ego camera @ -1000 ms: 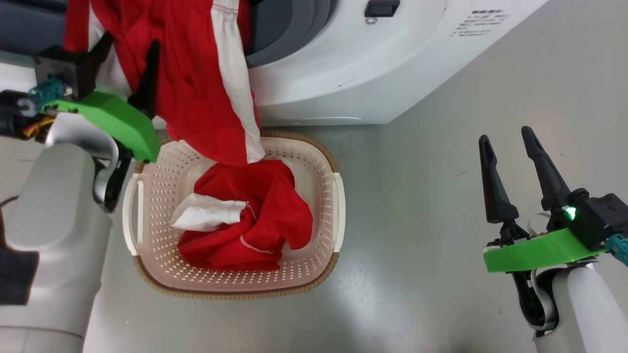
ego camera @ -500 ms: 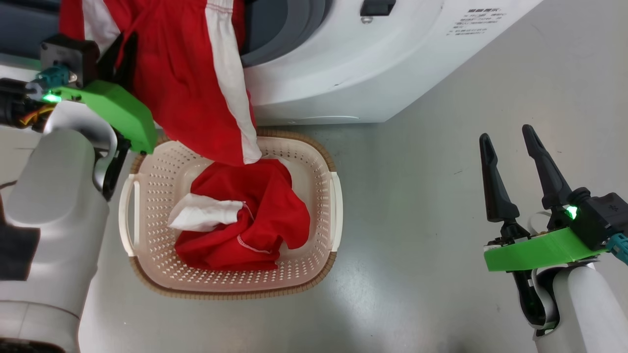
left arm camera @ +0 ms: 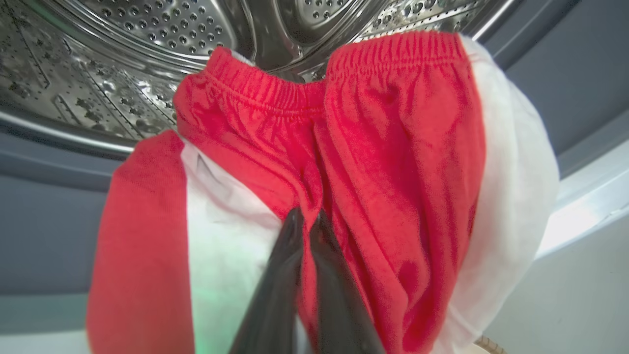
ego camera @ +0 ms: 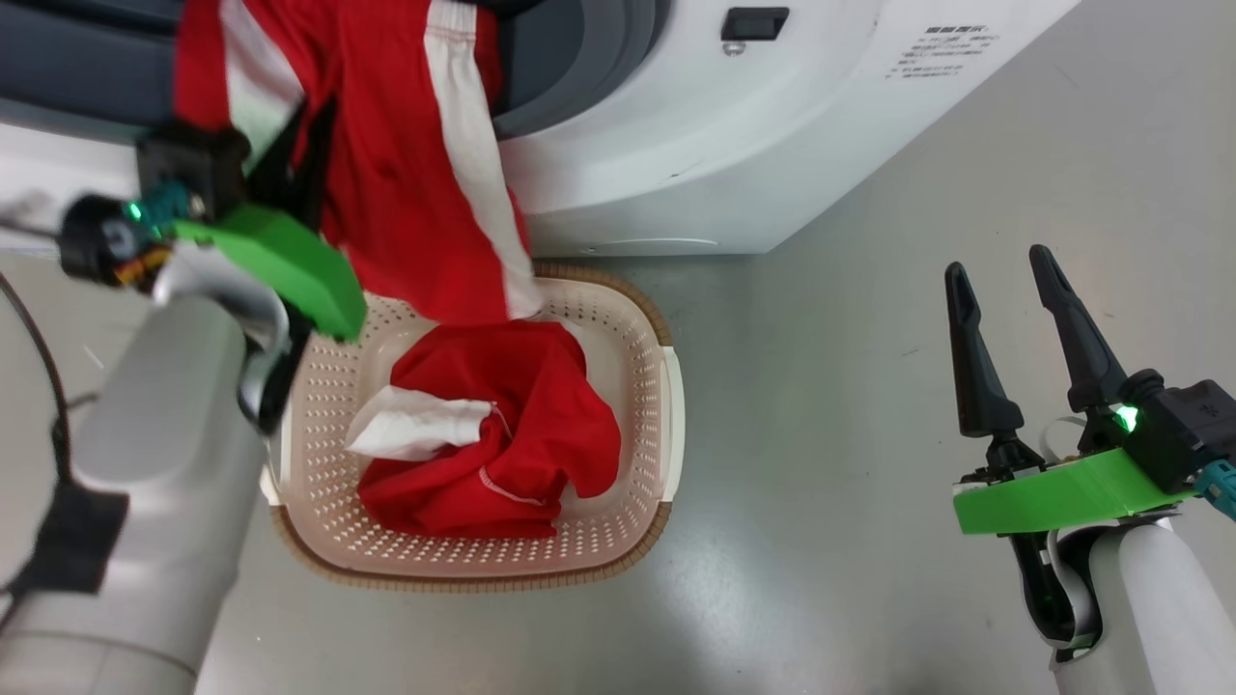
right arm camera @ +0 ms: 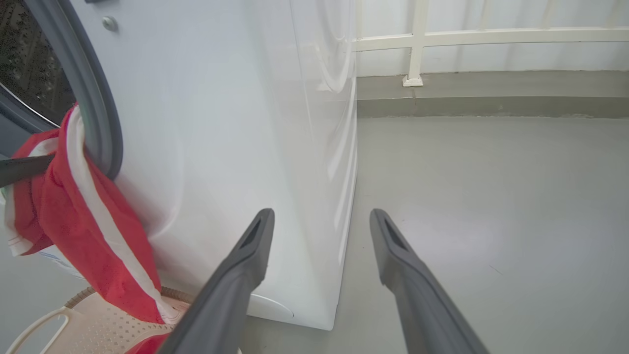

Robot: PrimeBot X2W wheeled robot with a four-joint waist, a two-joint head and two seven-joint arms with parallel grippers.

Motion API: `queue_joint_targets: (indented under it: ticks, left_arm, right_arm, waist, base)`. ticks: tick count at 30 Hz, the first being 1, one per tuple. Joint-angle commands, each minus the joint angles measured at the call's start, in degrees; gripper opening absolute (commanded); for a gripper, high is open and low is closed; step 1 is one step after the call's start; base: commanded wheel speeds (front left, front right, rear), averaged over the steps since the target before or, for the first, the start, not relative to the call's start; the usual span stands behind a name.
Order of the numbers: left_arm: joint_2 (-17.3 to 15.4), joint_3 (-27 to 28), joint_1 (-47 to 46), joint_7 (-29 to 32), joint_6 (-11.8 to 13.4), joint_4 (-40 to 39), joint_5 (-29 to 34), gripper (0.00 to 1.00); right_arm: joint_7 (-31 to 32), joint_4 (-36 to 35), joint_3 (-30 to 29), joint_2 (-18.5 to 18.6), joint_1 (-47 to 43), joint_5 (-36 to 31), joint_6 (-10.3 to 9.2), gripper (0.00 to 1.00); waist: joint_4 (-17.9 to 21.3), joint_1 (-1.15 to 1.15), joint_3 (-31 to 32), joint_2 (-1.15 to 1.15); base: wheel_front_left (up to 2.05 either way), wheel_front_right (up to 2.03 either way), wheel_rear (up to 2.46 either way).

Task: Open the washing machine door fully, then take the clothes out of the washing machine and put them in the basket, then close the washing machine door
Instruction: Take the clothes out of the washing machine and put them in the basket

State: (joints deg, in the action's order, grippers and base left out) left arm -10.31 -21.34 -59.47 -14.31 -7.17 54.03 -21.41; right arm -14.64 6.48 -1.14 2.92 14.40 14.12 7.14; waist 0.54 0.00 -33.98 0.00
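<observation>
While the left gripper (left arm camera: pixel 307 216) pinches a red-and-white garment (left arm camera: pixel 383 172) tight between its fingers, the cloth spills out of the washing machine (ego camera: pixel 734 145) mouth and dangles over the far end of the basket (ego camera: pixel 618 555). Another red garment (ego camera: pixel 502 434) lies bunched inside that basket. Off to the right, the right gripper (ego camera: pixel 997 263) hangs above the floor (ego camera: pixel 821 434), fingers spread, holding nothing.

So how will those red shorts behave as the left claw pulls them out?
Probably floppy: the red shorts drape limply from the left claw, hem above the basket. Likely light, since a narrow pinch holds them. May drag where they touch the gasket.
</observation>
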Motion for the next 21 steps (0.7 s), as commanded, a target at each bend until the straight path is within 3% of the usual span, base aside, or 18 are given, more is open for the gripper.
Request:
queue_joint_targets:
  ticks: [1, 13, 21]
  left_arm:
    - [-2.60, 0.69, 2.41, -0.64, -0.31, -2.03, -0.57, 0.00]
    - [-2.14, 0.36, 17.25, -0.68, -0.08, -16.31, -1.04, 0.00]
    - [-0.91, -0.58, 24.35, -0.44, 0.23, -19.62, -2.47, 0.00]
  right_arm:
    - [-0.36, -1.32, 1.24, -0.04, -0.65, 0.22, 0.35, 1.00]
    - [-0.36, -1.22, 1.12, -0.04, -1.80, -0.16, 0.35, 1.00]
    - [-0.36, -1.00, 1.42, -0.04, -2.10, -0.12, 0.35, 1.00]
  waist:
    - [-0.10, 0.00, 0.21, 0.00]
    - [-1.00, 0.00, 1.78, 0.00]
    - [-1.29, 0.00, 2.39, 0.00]
  base:
    - [0.00, 0.00, 0.00]
    - [0.00, 0.00, 0.00]
    - [0.00, 0.00, 0.00]
